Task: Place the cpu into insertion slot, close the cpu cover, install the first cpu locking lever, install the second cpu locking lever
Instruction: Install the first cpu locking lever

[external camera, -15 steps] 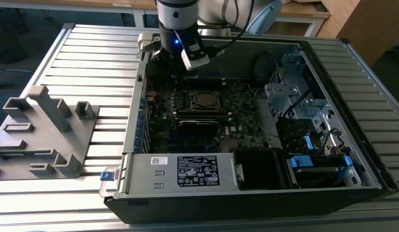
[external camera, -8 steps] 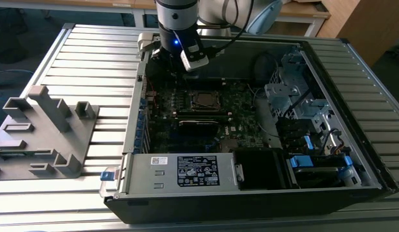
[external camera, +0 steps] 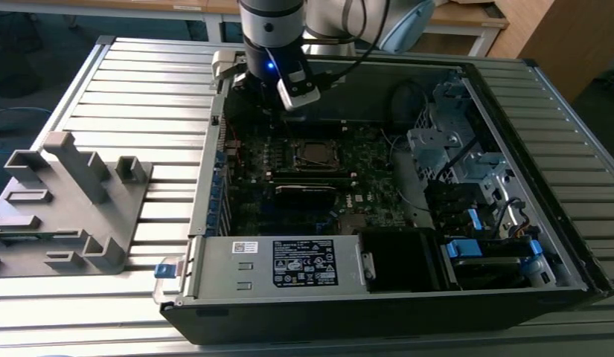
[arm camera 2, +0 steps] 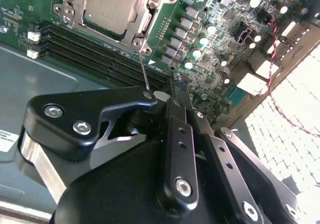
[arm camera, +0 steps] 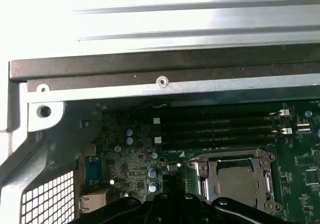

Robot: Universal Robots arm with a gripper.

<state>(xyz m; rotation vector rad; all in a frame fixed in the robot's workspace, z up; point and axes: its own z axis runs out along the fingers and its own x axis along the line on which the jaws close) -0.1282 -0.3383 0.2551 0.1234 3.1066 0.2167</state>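
Closed jaws — cpu (arm camera 2: 107,6) under cpu cover (arm camera 2: 146,23)

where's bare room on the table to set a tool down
Bare slats lie on the table beyond the grey fixture, and in the strip between it and the computer case. Inside the case it is crowded: motherboard, power supply, drive bays.

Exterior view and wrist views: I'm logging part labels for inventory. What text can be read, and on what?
No text can be quoted.
Black label on the power supply: print too small.
White sticker beside it: too small.
Circuit board markings: blurred.
Top of the chip: no legible print.
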